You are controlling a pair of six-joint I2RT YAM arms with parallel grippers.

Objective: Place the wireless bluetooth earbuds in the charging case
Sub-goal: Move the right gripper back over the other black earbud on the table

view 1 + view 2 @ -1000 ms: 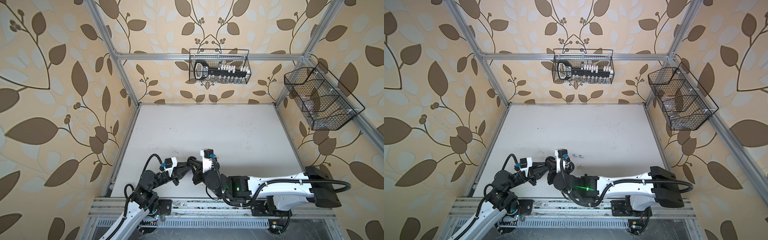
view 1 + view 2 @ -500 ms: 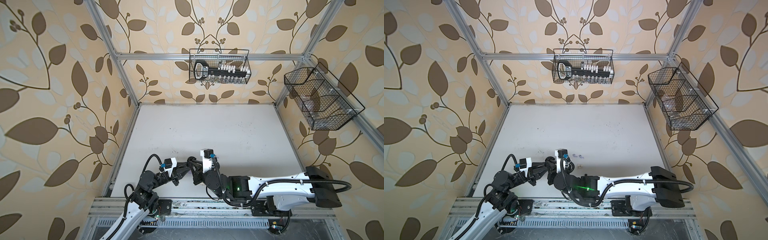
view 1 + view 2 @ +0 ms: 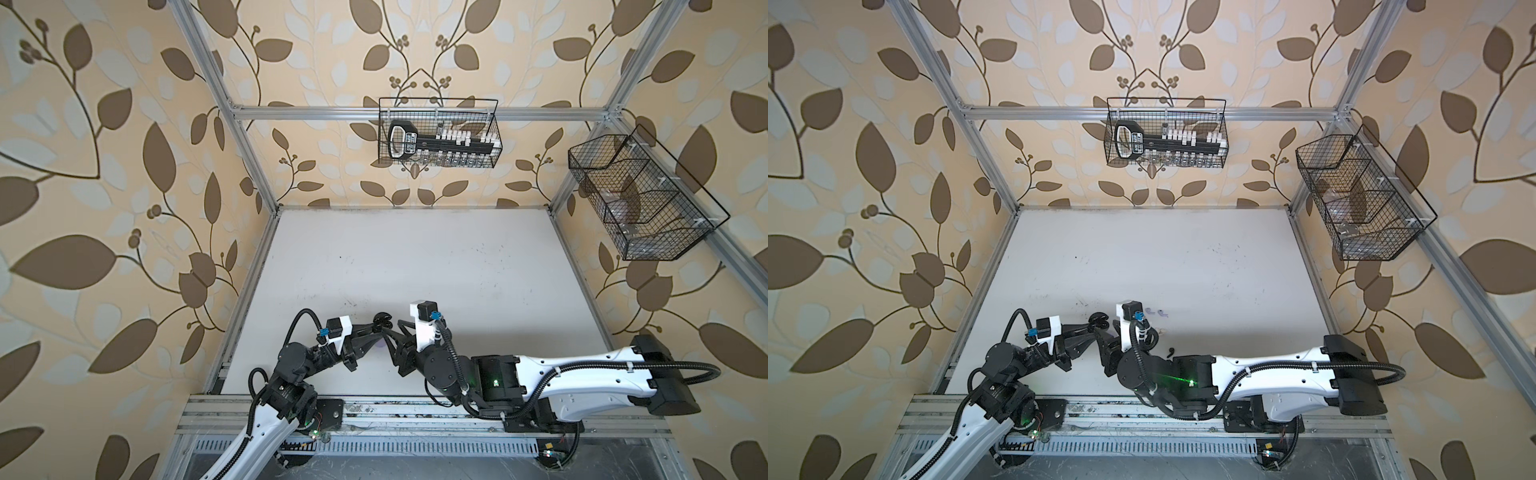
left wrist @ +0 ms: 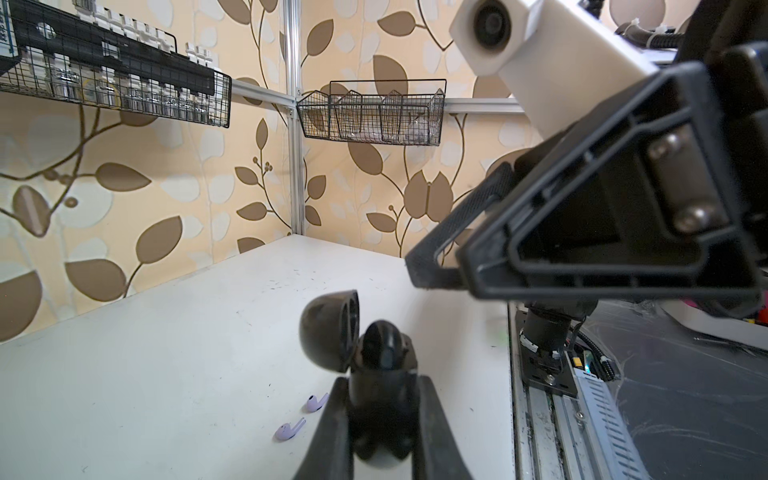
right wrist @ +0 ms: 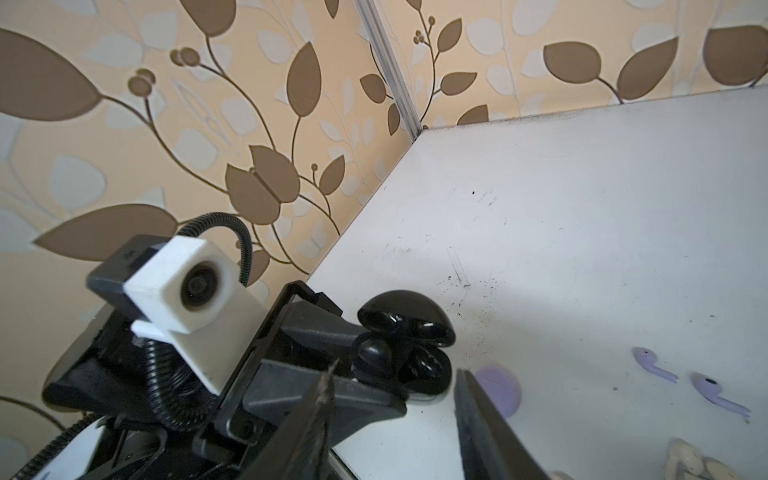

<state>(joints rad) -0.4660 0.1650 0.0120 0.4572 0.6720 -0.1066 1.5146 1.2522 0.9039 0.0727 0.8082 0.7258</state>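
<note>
My left gripper [image 4: 380,386] is shut on the black charging case [image 4: 374,374], held well above the table near the front edge with its lid [image 4: 328,328] swung open. A black earbud [image 5: 374,353] stands in the case's opening; how deep it sits I cannot tell. My right gripper [image 5: 395,372] is open close beside the case [image 5: 419,365], with nothing between its fingers. Two lavender earbuds [image 5: 654,370] [image 5: 721,395] lie on the white table just past the case. In both top views the two grippers meet at the case [image 3: 383,322] [image 3: 1099,321].
A lavender case [image 5: 498,386] lies on the table below the black case. Cream earbuds [image 5: 685,461] lie nearer the right arm. Wire baskets hang on the back wall [image 3: 438,139] and the right wall [image 3: 640,199]. The metal front rail [image 3: 374,411] runs under both arms.
The right gripper's jaws have parted beside the case. The left arm and the held case have hardly moved; the right arm has drawn back a little to the right.
</note>
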